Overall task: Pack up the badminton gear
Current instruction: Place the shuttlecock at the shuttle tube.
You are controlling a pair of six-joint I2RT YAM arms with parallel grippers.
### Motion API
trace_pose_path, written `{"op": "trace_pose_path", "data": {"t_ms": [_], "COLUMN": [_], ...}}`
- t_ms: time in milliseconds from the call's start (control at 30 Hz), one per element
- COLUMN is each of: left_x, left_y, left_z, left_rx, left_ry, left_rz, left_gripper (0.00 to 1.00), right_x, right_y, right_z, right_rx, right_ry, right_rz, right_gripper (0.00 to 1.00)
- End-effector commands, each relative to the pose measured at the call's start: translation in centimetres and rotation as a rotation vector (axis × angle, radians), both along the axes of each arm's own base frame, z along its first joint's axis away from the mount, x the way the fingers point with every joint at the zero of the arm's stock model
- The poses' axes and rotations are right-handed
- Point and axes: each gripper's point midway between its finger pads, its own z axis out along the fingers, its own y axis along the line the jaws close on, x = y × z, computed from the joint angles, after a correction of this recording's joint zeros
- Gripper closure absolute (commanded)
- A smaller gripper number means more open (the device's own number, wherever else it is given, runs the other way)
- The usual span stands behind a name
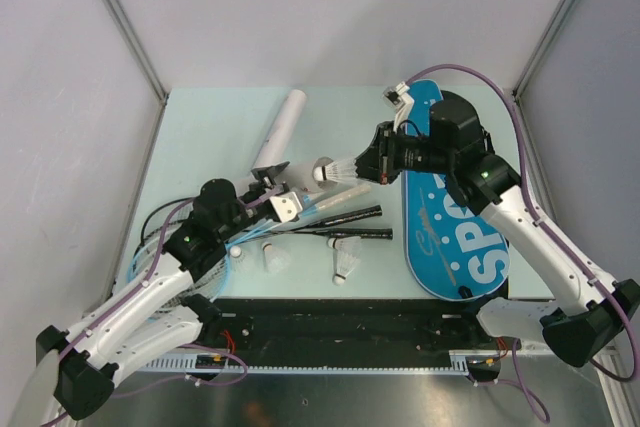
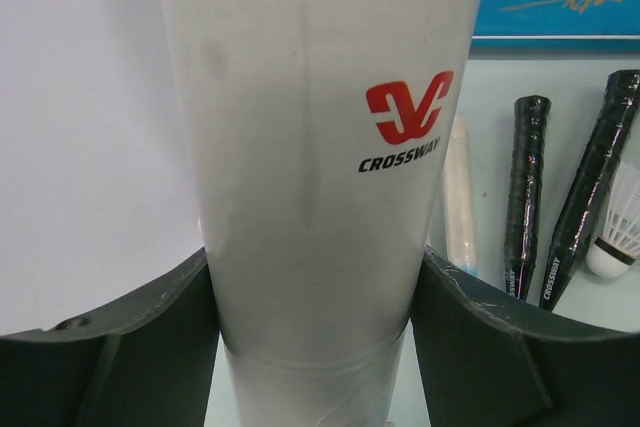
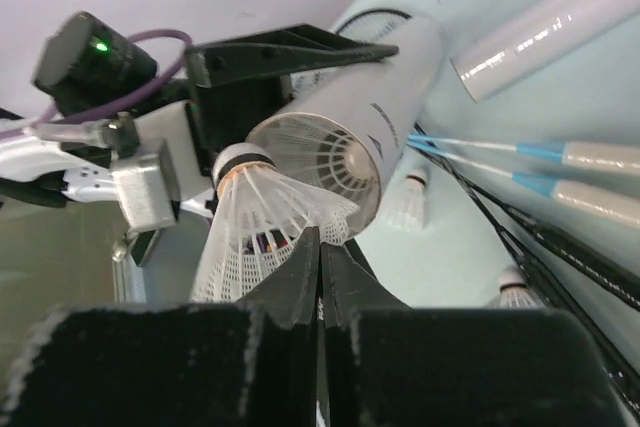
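1. A white tube (image 2: 310, 197) lettered CROSSWAY is gripped by the left gripper (image 2: 310, 282), well to the left of the bag (image 1: 440, 237); the jaws are spread wide around its body.
2. The tube's open mouth is turned toward the bag, and a seated shuttlecock (image 3: 335, 162) is seen inside it.
3. A held shuttlecock (image 3: 255, 222) is pinched by its feather skirt in the closed jaws of the right gripper (image 3: 318, 247), between the bag and the tube's mouth, with its cork just beside the rim.
4. The blue bag is laid flat on the table (image 1: 200, 127).
5. Two black racket handles (image 1: 345, 215) and a white handle (image 1: 340, 197) are laid just left of the bag.
6. Three loose shuttlecocks (image 1: 345, 265) are lying to the left of the bag.
7. A second tube (image 3: 545, 37) is laid on the table, farther from the bag than the gripped one.
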Motion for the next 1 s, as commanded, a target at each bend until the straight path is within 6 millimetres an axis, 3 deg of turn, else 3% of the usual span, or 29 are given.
{"op": "trace_pose_path", "data": {"t_ms": [0, 267, 333, 500, 600, 633, 733, 833, 967], "left_x": [-0.5, -0.4, -0.5, -0.7, -0.7, -0.7, -0.7, -0.6, -0.7], "left_y": [-0.6, -0.5, -0.6, -0.6, -0.8, -0.9, -0.9, -0.9, -0.9], "left_z": [4.6, 4.6, 4.8, 4.9, 4.8, 4.9, 5.1, 5.3, 5.9], "left_rx": [-0.057, -0.057, -0.064, -0.071, -0.073, -0.074, -0.083, -0.096, -0.116], "left_ry": [-0.128, -0.128, -0.126, -0.124, -0.117, -0.119, -0.114, -0.106, -0.108], "left_rz": [-0.043, -0.039, -0.046, -0.048, -0.049, -0.052, -0.052, -0.044, -0.044], "left_gripper": [0.71, 0.72, 0.72, 0.72, 0.73, 0.73, 0.74, 0.75, 0.76], "right_x": [0.9, 0.4, 0.0, 0.9, 1.7, 2.0, 3.0, 3.8, 3.9], "right_y": [-0.7, -2.1, -1.3, 1.1, 2.1, 2.2, 1.5, 0.2, 0.9], "right_z": [0.6, 1.2, 1.0, 0.5, 0.3, 0.1, -0.3, 0.3, -0.3], "right_rx": [-0.061, -0.081, -0.085, -0.103, -0.125, -0.142, -0.181, -0.172, -0.185], "right_ry": [-0.067, -0.099, -0.099, -0.126, -0.160, -0.176, -0.198, -0.211, -0.207], "right_rz": [-0.078, -0.093, -0.068, -0.124, -0.191, -0.209, -0.286, -0.335, -0.294], "right_gripper": [1.00, 1.00, 1.00, 1.00, 0.87, 0.69, 0.41, 0.31, 0.25]}}
